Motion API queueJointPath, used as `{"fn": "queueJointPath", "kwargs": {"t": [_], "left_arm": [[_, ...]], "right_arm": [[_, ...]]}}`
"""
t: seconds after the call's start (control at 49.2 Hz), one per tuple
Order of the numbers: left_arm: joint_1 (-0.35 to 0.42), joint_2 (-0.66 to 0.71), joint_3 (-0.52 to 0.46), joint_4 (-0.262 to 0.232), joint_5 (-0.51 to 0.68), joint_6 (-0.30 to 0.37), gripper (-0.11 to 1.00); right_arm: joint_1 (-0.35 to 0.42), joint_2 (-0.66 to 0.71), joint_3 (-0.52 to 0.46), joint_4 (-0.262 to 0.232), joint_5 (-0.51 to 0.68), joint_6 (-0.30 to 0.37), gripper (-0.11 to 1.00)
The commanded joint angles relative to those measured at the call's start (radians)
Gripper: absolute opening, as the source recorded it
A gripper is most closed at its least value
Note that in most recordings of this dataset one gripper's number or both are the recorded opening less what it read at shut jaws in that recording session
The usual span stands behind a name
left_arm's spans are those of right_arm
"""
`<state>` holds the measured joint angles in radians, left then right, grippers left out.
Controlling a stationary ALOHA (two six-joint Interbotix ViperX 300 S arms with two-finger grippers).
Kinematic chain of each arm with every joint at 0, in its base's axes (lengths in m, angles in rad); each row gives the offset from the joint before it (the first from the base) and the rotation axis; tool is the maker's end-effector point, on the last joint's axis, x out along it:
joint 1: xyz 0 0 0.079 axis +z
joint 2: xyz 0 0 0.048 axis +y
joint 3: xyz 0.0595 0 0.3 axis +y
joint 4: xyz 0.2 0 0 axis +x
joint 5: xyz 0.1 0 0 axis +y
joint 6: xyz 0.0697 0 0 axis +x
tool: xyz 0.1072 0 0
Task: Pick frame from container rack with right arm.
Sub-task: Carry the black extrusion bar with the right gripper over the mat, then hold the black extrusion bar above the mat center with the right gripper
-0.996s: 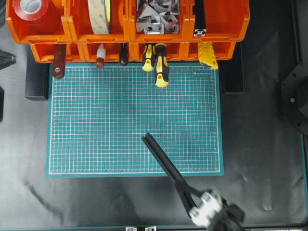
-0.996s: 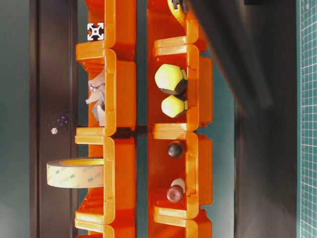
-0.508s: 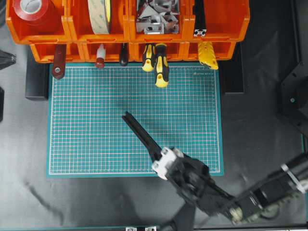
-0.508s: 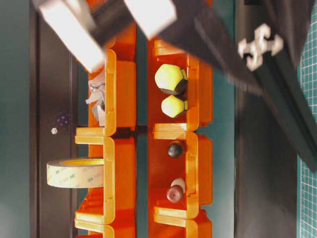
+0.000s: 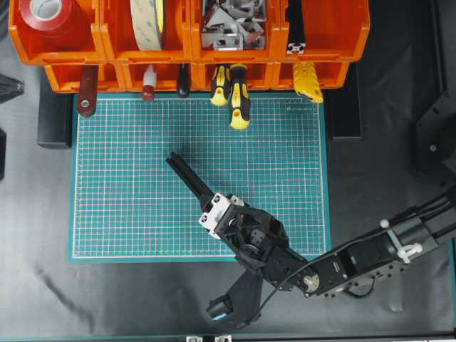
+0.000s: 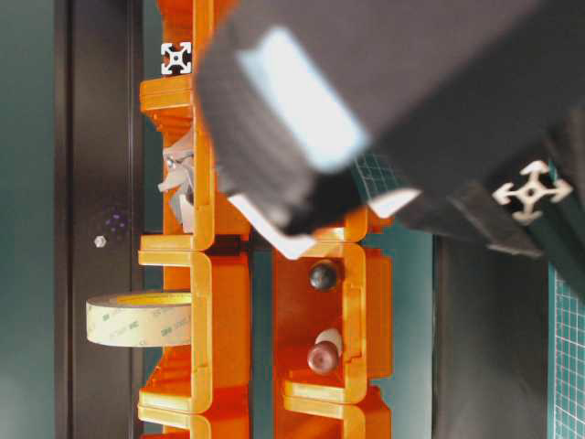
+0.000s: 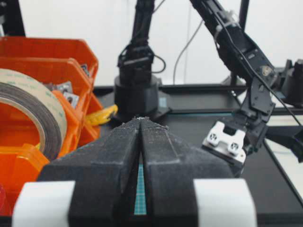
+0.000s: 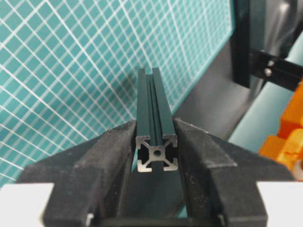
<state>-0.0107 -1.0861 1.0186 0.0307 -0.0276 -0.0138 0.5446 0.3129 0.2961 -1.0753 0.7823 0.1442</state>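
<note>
My right gripper [image 5: 205, 198] is shut on the frame [image 5: 182, 171], a slim black T-slot bar that lies slanted low over the green mat [image 5: 128, 214], pointing up-left. In the right wrist view the fingers [image 8: 113, 151] clamp both sides of the frame's silvery cut end [image 8: 156, 152]. That end also shows in the table-level view [image 6: 532, 192], in front of the orange container rack [image 6: 210, 274]. The rack [image 5: 189, 53] spans the top of the overhead view. My left gripper [image 7: 140, 122] is shut and empty, beside the rack [image 7: 28, 61].
A second black bar [image 5: 295, 28] stands in the rack's top right bin. Yellow-and-black screwdrivers [image 5: 239, 100] hang over the mat's top edge. Tape rolls [image 5: 146, 21] and metal brackets [image 5: 231, 25] fill other bins. The right arm [image 5: 356, 260] crosses the lower right.
My right gripper has carried the frame up and to the left over the mat. The arm has reached further into the overhead view. The left gripper has not visibly moved.
</note>
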Motion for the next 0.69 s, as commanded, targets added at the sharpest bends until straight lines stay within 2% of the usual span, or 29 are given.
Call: {"fn": "queueJointPath", "kwargs": {"t": [0.0, 0.203, 0.508, 0.671], "left_arm": [[0.002, 0.012, -0.028, 0.003, -0.003, 0.003, 0.0], [0.002, 0.012, -0.028, 0.003, -0.003, 0.003, 0.0], [-0.002, 0.012, -0.026, 0.003, -0.003, 0.002, 0.0], [-0.002, 0.012, -0.025, 0.003, -0.003, 0.002, 0.0]], "right_arm": [[0.0, -0.009, -0.026, 0.023, -0.012, 0.002, 0.25], [0.0, 0.003, -0.026, 0.069, -0.037, 0.005, 0.25], [0.0, 0.006, -0.028, 0.072, -0.04, 0.049, 0.25], [0.0, 0.006, -0.021, 0.101, -0.054, 0.054, 0.26]]}}
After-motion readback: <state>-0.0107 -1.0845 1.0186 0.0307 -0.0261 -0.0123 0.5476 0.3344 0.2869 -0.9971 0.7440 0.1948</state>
